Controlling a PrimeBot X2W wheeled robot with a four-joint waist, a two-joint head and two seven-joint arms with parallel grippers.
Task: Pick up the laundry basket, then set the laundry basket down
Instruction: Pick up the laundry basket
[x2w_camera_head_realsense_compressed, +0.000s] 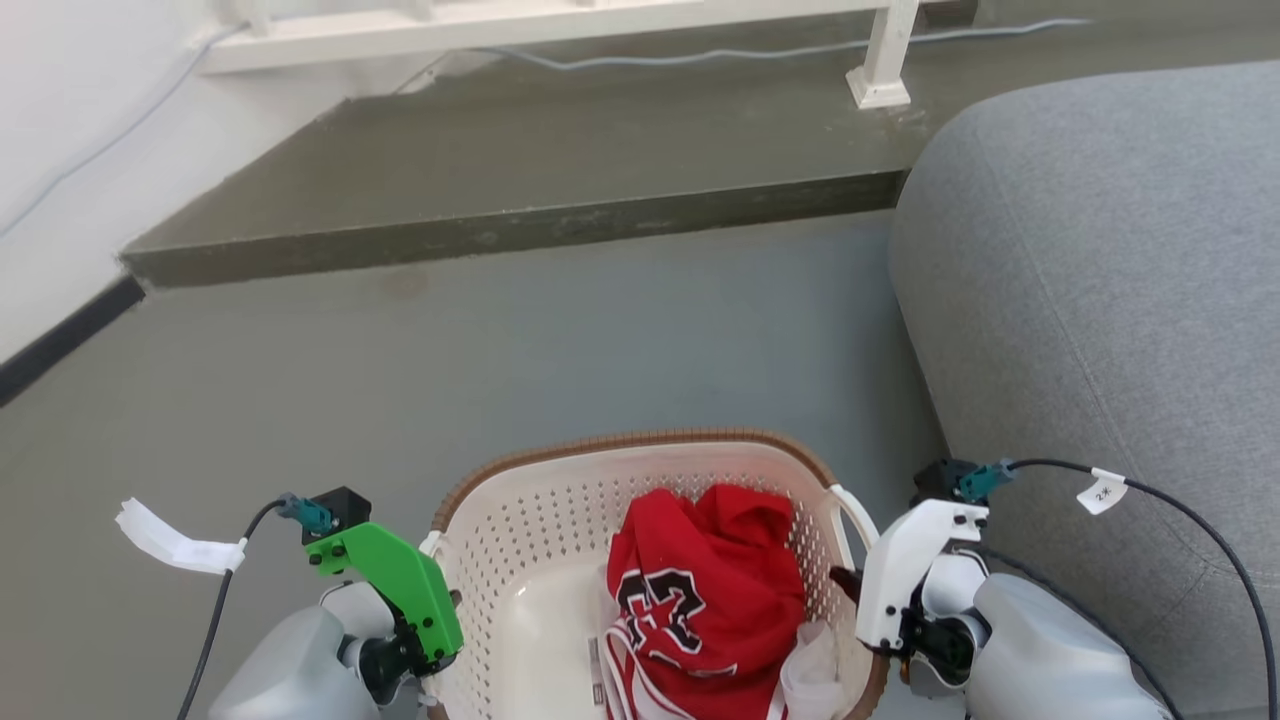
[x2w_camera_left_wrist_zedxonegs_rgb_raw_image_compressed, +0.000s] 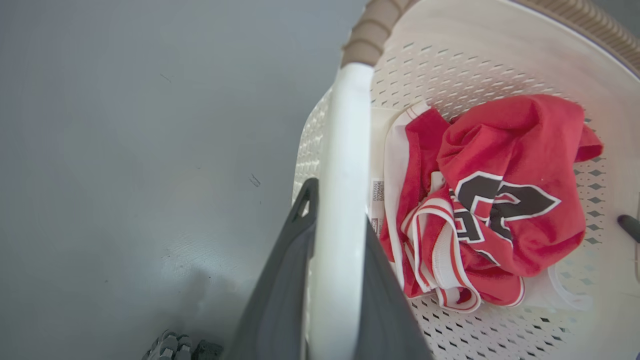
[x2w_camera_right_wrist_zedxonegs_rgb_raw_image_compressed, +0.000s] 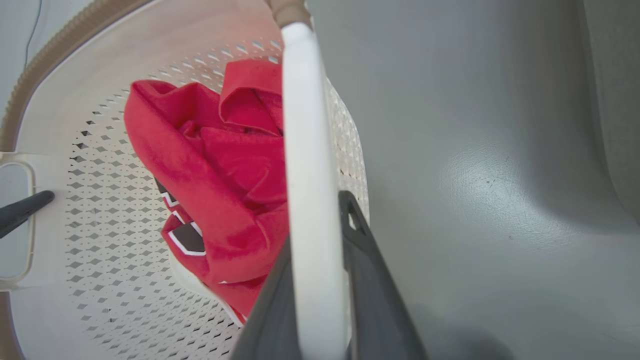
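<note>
Floor open; sofa beside laundry basket.

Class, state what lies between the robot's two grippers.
In the head view, the cream-white perforated plastic laundry basket with a brown woven-look rim, holding a crumpled red jersey; the left gripper and right gripper each clamp one of its white handles.

The laundry basket, cream-white and perforated with a brown woven-look rim, is seen upright at the near centre, clasped at both white side handles.
</note>
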